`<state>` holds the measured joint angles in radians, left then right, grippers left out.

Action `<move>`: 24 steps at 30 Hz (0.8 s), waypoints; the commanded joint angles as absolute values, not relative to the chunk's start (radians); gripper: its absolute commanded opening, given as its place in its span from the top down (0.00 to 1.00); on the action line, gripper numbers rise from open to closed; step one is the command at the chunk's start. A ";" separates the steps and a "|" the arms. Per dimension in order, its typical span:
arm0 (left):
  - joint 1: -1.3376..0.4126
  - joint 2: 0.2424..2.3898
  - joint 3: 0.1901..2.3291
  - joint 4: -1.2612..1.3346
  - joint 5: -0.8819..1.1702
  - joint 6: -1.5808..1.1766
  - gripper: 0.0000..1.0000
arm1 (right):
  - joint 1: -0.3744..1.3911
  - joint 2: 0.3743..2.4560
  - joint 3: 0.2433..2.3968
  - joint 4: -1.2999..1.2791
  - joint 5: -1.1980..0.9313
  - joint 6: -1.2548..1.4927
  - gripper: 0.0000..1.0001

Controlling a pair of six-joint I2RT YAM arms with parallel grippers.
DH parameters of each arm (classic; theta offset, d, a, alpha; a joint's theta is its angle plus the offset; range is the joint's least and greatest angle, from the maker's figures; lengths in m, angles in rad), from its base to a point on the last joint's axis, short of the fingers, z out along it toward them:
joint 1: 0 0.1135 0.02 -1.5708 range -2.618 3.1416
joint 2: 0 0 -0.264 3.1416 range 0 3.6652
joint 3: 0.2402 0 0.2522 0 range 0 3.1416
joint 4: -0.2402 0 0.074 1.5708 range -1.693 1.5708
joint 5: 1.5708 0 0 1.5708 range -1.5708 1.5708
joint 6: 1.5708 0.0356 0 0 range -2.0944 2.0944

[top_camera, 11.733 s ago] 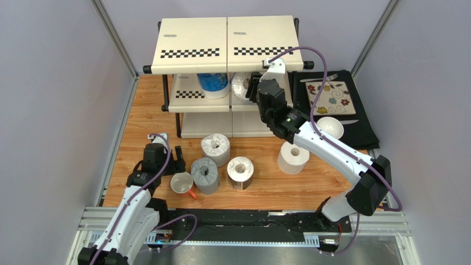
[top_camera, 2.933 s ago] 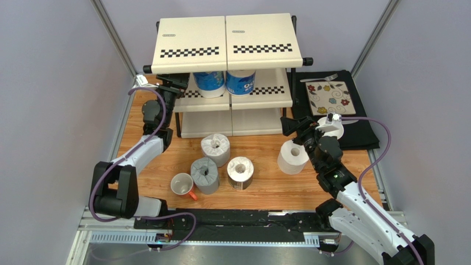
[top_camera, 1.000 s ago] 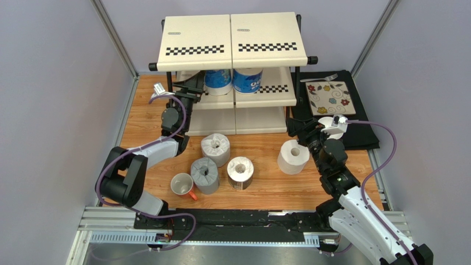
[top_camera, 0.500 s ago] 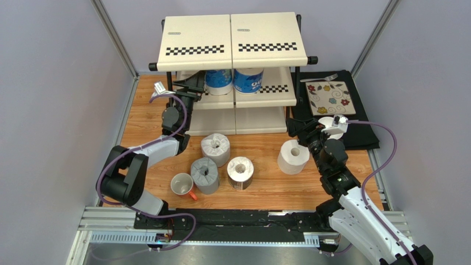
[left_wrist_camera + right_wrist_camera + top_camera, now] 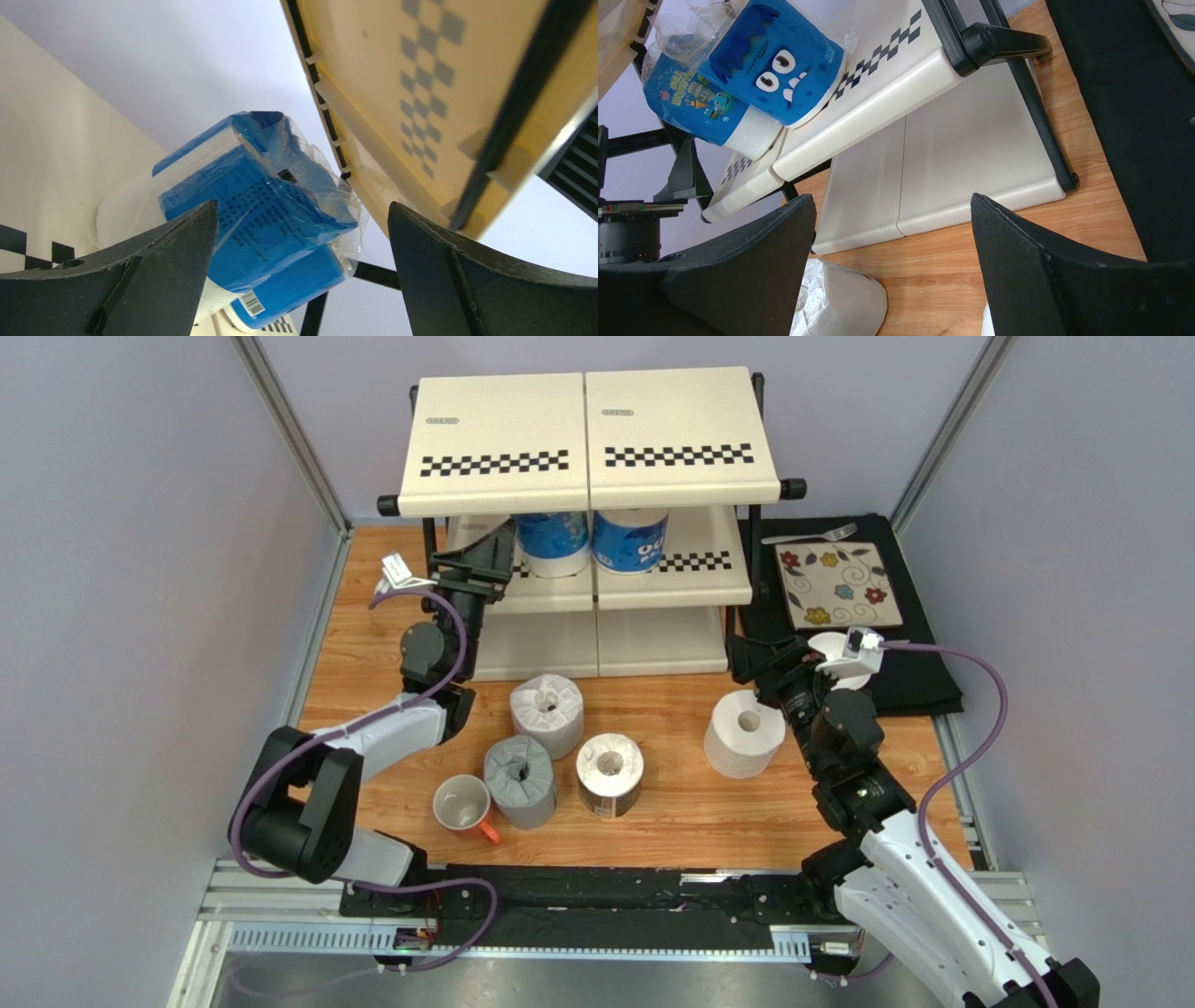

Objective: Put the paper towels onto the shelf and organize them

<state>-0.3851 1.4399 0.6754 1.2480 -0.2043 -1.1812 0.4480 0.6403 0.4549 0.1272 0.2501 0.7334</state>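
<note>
At the 12 o'clock end of the counter (image 5: 673,812) stands the shelf (image 5: 589,441). Its middle tier already carries the left blue roll (image 5: 554,543) and the right blue roll (image 5: 629,539), side by side. Four paper towels are not yet shelved. A white roll (image 5: 547,714), a grey roll (image 5: 521,780) and a dark-wrapped roll (image 5: 610,773) cluster mid-counter, and a second white roll (image 5: 744,734) stands apart at their 3 o'clock. By my reckoning about a third of the job is done. The top tier is bare, and so is the visible part of the bottom tier.

The left tool (image 5: 484,557) sits at the 9 o'clock side of the left blue roll, level with the middle tier. Its fingers are spread wide and grip nothing. The right tool (image 5: 751,661) hovers near the second white roll, at its 12 o'clock, equally wide and empty.

Only the overhead view takes in all four waiting rolls and the mug (image 5: 463,804) just beside the grey one, but the top panel hides most of the shelved pair. The right wrist view supplies that, showing both blue rolls, their cartoon-face print and loose clear wrap. The left wrist view looks up between its own fingers at the left blue roll and the underside of the top tier. I cannot tell from it whether the fingers touch the wrap.
</note>
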 commanded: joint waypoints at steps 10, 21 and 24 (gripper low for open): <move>-0.379 1.128 0.474 1.139 -0.186 -1.066 0.01 | 0.442 0.615 0.446 0.133 0.233 0.749 0.15; -0.377 0.643 0.488 0.177 -0.162 -0.700 0.01 | 0.440 0.609 0.465 0.111 0.238 0.733 0.15; -0.377 0.569 0.492 -0.033 -0.219 -0.589 0.01 | 0.442 0.612 0.469 0.104 0.236 0.729 0.15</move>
<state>-0.3798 0.6476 0.4519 0.3882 -0.1753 -0.7963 0.4450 0.6182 0.4549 0.1051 0.2409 0.7364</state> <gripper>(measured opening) 0.990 0.847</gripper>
